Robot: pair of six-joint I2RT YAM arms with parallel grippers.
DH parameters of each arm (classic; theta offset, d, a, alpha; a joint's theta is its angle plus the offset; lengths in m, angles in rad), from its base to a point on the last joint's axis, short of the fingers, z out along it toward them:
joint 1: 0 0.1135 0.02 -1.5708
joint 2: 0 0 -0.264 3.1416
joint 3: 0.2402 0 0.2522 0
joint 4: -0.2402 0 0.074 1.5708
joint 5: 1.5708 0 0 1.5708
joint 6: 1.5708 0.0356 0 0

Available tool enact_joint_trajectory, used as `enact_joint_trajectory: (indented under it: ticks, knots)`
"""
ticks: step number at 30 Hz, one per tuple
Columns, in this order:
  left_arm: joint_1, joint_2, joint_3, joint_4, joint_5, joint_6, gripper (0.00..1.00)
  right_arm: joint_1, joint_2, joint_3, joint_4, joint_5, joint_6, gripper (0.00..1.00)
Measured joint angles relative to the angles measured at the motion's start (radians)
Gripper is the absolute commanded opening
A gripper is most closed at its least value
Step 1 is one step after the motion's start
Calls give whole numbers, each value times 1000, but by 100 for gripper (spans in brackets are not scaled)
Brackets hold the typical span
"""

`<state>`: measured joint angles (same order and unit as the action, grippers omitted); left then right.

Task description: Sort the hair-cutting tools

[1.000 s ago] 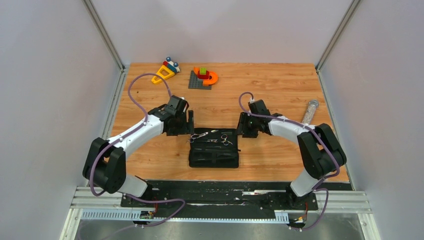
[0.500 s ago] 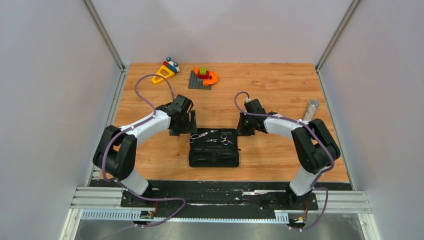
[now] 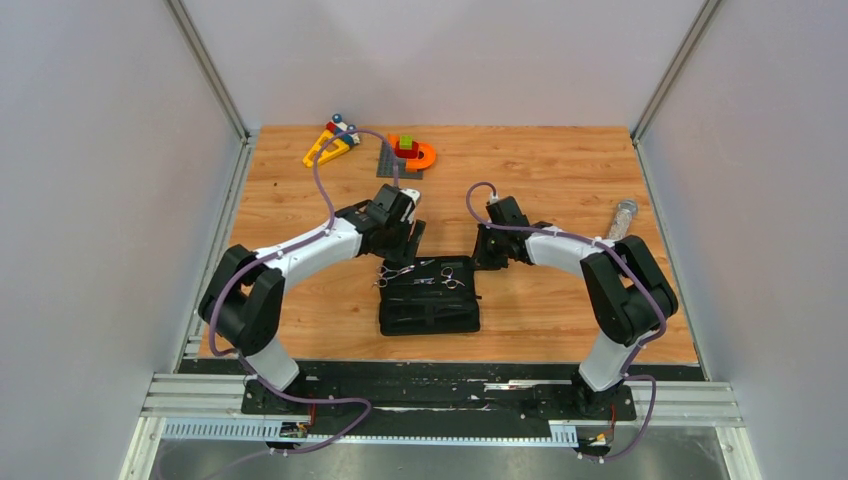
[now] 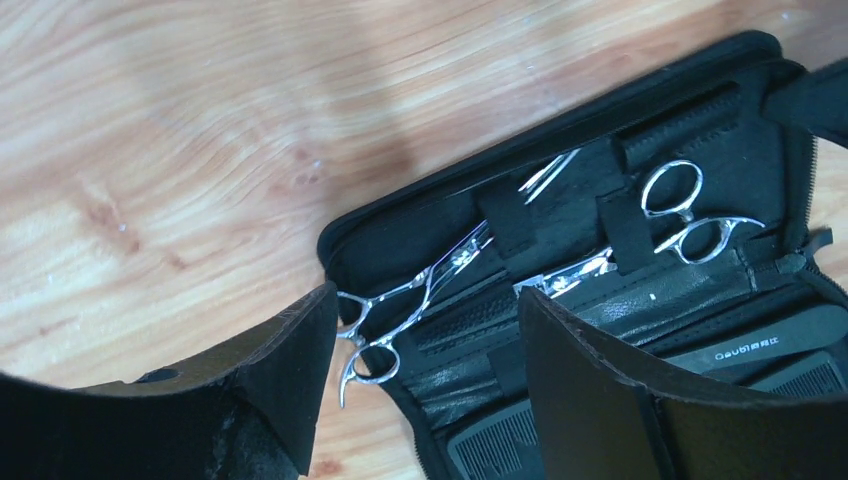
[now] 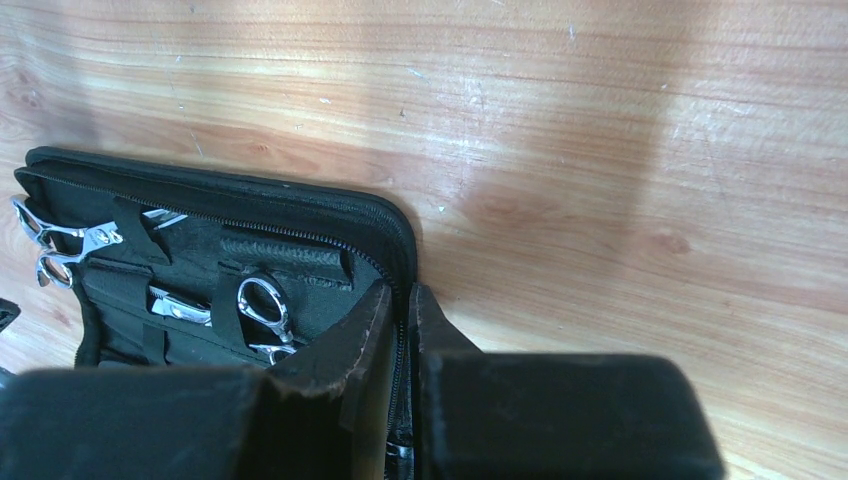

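Overhead camera looks down; both wrist cameras closely share the black case.

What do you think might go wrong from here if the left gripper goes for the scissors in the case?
The left scissors sit under an elastic strap, so the open left gripper might snag them and drag the case. The right gripper pinches only the case's thin rim and could slip. The scissors' rings overhang the wooden table, which the gripper may strike.
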<state>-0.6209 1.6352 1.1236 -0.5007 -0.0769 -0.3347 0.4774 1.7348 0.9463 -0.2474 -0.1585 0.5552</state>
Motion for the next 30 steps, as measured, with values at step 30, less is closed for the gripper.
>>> enact_joint_trajectory:
  ticks: [30]
  knots:
    - [-129,227,176,2,174,271,60,0,10,10,-1,-1,-26,4]
